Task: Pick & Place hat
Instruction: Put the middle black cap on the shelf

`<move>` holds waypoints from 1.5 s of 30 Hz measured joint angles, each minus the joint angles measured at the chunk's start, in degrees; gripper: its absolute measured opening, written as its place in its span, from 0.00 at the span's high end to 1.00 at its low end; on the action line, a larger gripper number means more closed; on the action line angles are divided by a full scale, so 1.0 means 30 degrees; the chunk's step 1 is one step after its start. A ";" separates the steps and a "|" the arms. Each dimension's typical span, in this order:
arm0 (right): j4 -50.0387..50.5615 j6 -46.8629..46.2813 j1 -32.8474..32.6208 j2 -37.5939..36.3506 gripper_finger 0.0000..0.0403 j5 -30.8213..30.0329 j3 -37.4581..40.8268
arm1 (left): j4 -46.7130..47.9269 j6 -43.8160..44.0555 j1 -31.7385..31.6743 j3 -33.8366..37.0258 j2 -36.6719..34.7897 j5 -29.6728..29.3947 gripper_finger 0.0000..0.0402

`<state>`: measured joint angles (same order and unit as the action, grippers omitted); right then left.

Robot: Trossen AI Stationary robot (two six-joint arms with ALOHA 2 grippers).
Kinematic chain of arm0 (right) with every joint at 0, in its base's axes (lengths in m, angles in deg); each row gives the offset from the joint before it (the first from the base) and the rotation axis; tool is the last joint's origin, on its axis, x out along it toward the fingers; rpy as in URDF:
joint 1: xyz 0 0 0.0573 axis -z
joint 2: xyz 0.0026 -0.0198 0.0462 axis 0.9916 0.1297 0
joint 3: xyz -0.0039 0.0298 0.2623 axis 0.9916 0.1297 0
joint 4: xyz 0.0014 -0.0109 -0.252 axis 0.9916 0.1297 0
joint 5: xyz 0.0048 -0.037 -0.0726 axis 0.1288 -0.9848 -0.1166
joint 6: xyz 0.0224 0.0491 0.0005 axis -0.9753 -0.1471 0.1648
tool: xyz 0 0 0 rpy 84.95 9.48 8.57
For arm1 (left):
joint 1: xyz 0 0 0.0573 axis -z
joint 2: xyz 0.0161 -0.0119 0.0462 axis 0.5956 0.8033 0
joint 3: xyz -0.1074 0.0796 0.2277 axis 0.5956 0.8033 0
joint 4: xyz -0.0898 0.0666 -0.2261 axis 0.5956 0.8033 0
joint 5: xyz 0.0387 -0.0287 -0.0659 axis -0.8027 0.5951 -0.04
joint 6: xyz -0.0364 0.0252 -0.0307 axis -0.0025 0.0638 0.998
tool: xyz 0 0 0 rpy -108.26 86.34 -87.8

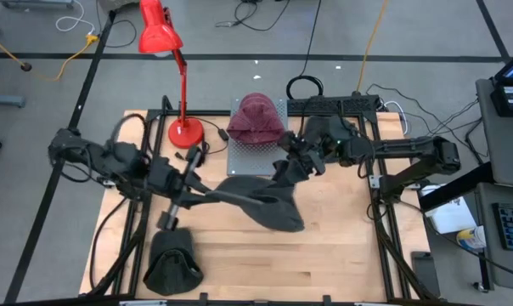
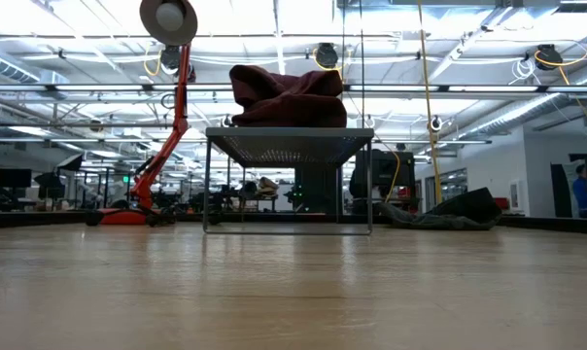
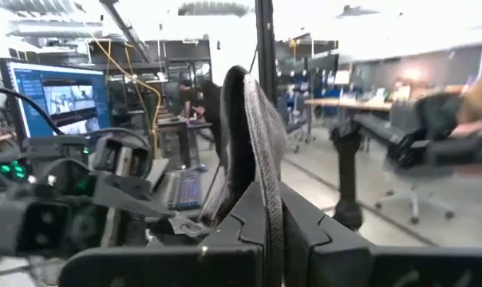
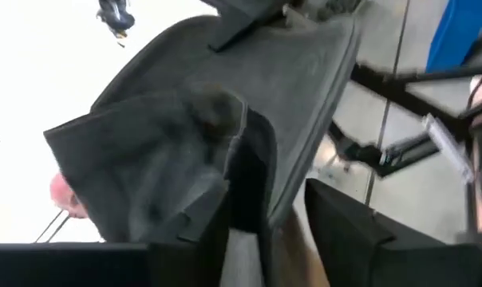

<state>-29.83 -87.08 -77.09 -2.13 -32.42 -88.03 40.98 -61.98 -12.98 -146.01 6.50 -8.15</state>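
Observation:
A dark grey hat (image 1: 269, 208) is stretched out over the middle of the table between my two grippers. My left gripper (image 1: 195, 189) is shut on its left end. My right gripper (image 1: 287, 173) stands open at its far right part, and the right wrist view shows the hat (image 4: 209, 119) draped over one finger. A maroon hat (image 1: 255, 119) lies on a perforated metal stand (image 1: 239, 157) at the far middle. Another dark hat (image 1: 171, 265) rests on the table near the front left corner. My left gripper pinches an edge of the dark grey hat (image 3: 263, 179) between its two fingers; the cloth stands up out of the shut fingers as a narrow fold. The fingers reach in roughly level from the table's left. From there the hat runs taut toward the right. My right gripper has its jaws apart. The hat's cloth still lies over one finger (image 4: 242, 187); the other finger (image 4: 349, 231) is bare. The fingers come in roughly level from the table's right, and the hat's bulk hangs below and in front of them.
A red desk lamp (image 1: 182, 127) stands at the far left of the table beside the stand. Cables and a power strip (image 1: 333, 104) lie along the far edge. Bare wood shows at the front middle and front right.

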 joint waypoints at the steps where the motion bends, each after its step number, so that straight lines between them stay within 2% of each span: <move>1: -0.0051 0.0118 0.0200 -0.0080 0.57 -0.0033 0.0000 | 0.0069 0.0444 0.0007 0.0000 -0.0276 0.0035 0.98; 8: -0.0015 0.1109 0.1496 -0.0345 0.47 -0.0050 0.0000 | 0.0216 0.3411 0.0009 0.0000 -0.1747 -0.0725 0.98; 12: -0.0046 0.3442 0.1596 -0.0364 0.46 -0.0205 0.0007 | -0.0687 0.4870 0.0007 0.0000 -0.2361 -0.2058 0.98; 16: -0.0014 0.6544 0.1493 -0.0353 0.47 -0.1730 0.0007 | -0.2487 0.5559 0.0045 0.0000 -0.2607 -0.3309 0.98; 22: -0.0020 1.0500 0.0992 -0.0353 0.48 -0.4140 0.0007 | -0.5056 0.4787 0.0335 -0.0007 -0.2688 -0.4855 0.98; 29: -0.0015 1.2355 0.0065 -0.0353 0.48 -0.6155 0.0015 | -0.5588 0.3473 0.1009 -0.0007 -0.2402 -0.7869 0.98; 32: 0.0087 1.2843 -0.0314 -0.0353 0.47 -0.6581 0.0022 | -0.6778 0.2246 0.1351 0.0431 -0.2110 -0.8358 0.98; 37: 0.0093 1.2866 -0.0625 -0.0379 0.46 -0.6422 0.0680 | -1.0242 0.2020 0.1435 0.2856 -0.2025 -0.8365 0.98; 43: -0.0610 1.2885 -0.0744 -0.1249 0.47 -0.6538 0.3149 | -1.7782 0.2195 0.1435 0.7024 -0.1971 -0.8300 0.98; 45: -0.1632 1.3160 -0.0838 -0.1366 0.47 -0.7150 0.4116 | -2.0376 0.2294 0.1435 0.8251 -0.1706 -0.8384 0.98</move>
<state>-34.72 -47.60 -79.60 -6.23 -53.87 -75.68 -20.14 -55.10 -8.67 -121.26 1.39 -33.30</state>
